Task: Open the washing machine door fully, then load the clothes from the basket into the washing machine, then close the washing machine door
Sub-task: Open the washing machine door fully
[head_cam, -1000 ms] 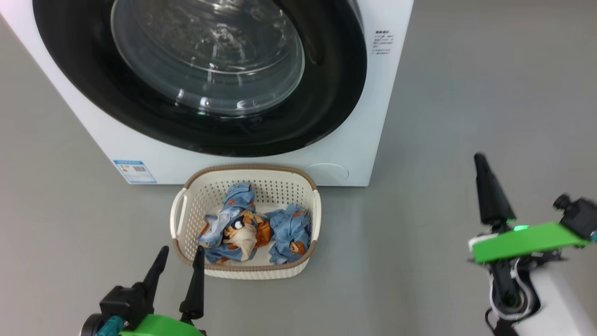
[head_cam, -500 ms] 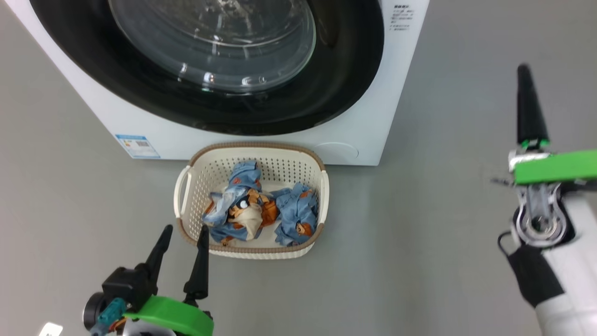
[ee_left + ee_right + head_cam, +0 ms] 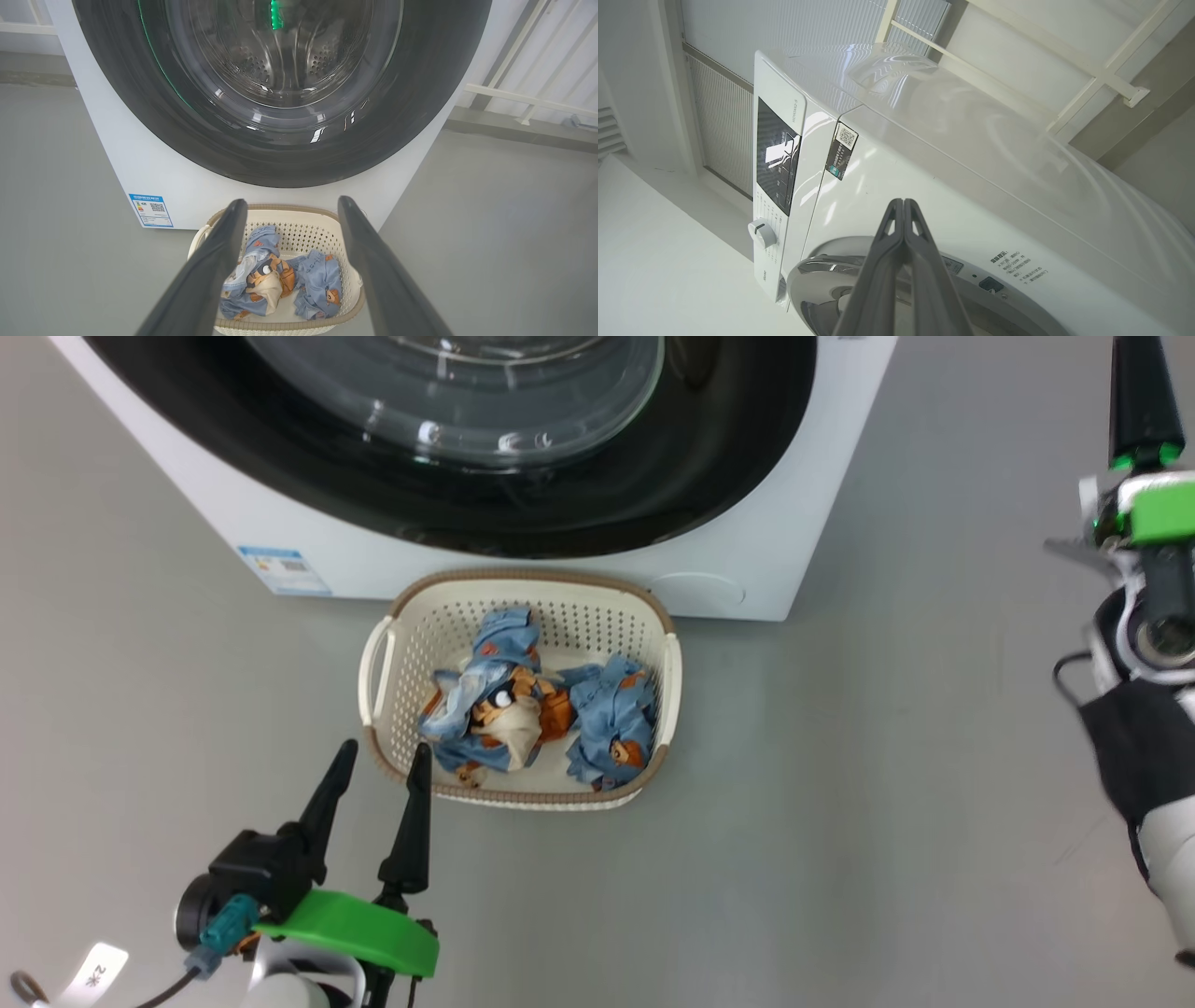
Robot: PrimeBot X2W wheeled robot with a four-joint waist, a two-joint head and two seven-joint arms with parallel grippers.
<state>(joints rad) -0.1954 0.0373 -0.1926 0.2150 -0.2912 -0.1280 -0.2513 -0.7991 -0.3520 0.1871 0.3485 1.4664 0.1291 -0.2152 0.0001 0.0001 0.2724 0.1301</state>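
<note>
The washing machine (image 3: 308,537) stands at the top of the head view, and its door (image 3: 653,495), black-rimmed with a glass bowl, stands ajar. On the floor before it sits the cream basket (image 3: 597,616) holding the blue bear-print clothes (image 3: 499,709). My left gripper (image 3: 384,751) hovers open and empty at the basket's near-left corner. Between its fingers the left wrist view shows the basket (image 3: 303,228), the clothes (image 3: 280,284) and the door (image 3: 420,116). My right gripper (image 3: 1137,378) is raised at the far right, shut and empty. From there my right gripper (image 3: 903,201) points at the machine's upper front.
Grey floor surrounds the machine and basket. A blue label (image 3: 283,569) marks the machine's lower-left front. The right wrist view shows the control panel (image 3: 777,163) and a white knob (image 3: 761,233). A white railing (image 3: 528,100) runs behind the machine on the right.
The whole head view has shifted, so the camera moved. My right gripper has climbed from the lower right to the upper right, still shut. The left gripper stays open by the basket.
</note>
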